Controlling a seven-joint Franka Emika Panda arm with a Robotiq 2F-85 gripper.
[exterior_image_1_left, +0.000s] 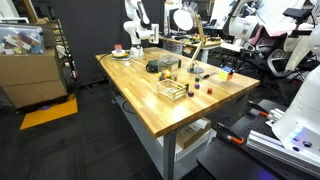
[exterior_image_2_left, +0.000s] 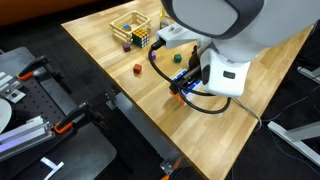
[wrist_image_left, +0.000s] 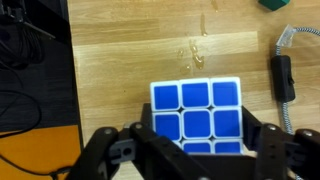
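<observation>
— Where is our blue-faced plastic puzzle cube?
— Between the jaws of our gripper, over the pale wooden table, with a black cable to its right. The jaws stand wide, hugging both sides; whether they press, we cannot tell.
— Which step?
— Grasping, we judge. Next calls for a firm squeeze and a level lift.

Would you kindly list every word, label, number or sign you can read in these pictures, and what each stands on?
None can be read.
The Rubik's cube between the fingers of the gripper shows only plain blue stickers.
The table bears no print.
Any marks on the cardboard box are too small to read.
</observation>
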